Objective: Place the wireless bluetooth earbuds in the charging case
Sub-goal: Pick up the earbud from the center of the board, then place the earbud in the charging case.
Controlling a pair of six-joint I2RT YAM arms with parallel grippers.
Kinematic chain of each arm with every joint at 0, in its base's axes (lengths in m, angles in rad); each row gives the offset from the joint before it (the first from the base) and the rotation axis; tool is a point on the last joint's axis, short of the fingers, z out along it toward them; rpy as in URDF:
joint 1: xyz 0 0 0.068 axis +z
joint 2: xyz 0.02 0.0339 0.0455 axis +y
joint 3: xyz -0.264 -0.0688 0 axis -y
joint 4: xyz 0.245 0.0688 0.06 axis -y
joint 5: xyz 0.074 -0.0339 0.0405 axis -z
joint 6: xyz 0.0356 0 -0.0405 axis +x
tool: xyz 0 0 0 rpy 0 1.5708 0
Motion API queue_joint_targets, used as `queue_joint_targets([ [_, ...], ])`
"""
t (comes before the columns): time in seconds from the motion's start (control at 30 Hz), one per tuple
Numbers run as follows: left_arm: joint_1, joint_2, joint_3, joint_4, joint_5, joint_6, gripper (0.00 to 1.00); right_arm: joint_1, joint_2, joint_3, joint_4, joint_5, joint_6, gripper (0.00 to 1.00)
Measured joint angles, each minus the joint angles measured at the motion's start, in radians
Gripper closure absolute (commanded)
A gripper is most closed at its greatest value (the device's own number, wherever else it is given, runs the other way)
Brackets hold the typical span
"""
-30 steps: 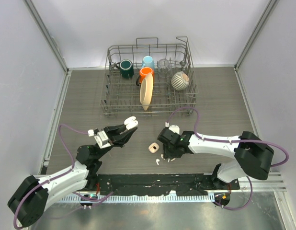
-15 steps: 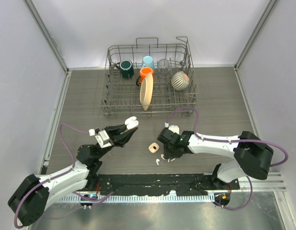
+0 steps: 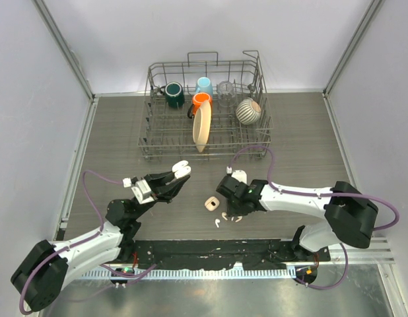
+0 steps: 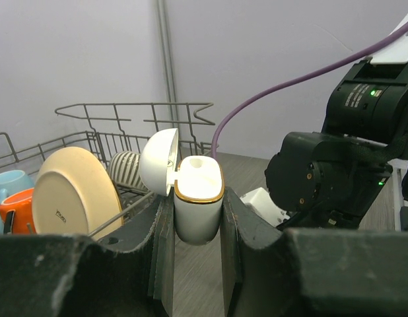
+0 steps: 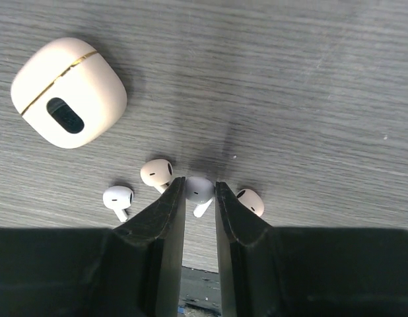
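Observation:
My left gripper [image 4: 198,221] is shut on a white charging case [image 4: 198,201] with a gold rim, held upright above the table with its lid flipped open to the left. From above, the charging case [image 3: 180,170] sits at the tip of the left gripper [image 3: 175,177]. My right gripper [image 5: 200,191] is down at the table, its jaws shut on one white earbud [image 5: 199,187], whose stem points toward me. Three more earbuds lie beside it: one [image 5: 157,172] touching the left finger, one [image 5: 118,197] farther left, one [image 5: 250,200] to the right. From above, the right gripper [image 3: 232,214] hides all but the stem of the pinched bud.
A closed beige case [image 5: 68,92] lies on the table left of the buds, also visible from above [image 3: 210,203]. A wire dish rack [image 3: 210,153] at the back holds a cream plate [image 3: 201,129], mugs and a striped cup [image 3: 248,111].
The right jaws have closed onto the middle earbud. The left gripper with the open case has not moved.

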Motion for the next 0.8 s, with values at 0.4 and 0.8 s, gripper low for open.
queue_joint_targets([
  [0.4, 0.000, 0.021, 0.002, 0.000, 0.003, 0.010, 1.00, 0.008, -0.298, 0.090, 0.060, 0.205, -0.172, 0.99],
  [0.8, 0.000, 0.042, 0.018, 0.002, 0.019, -0.010, 1.00, 0.039, -0.367, 0.173, 0.564, 0.257, -0.529, 0.99],
])
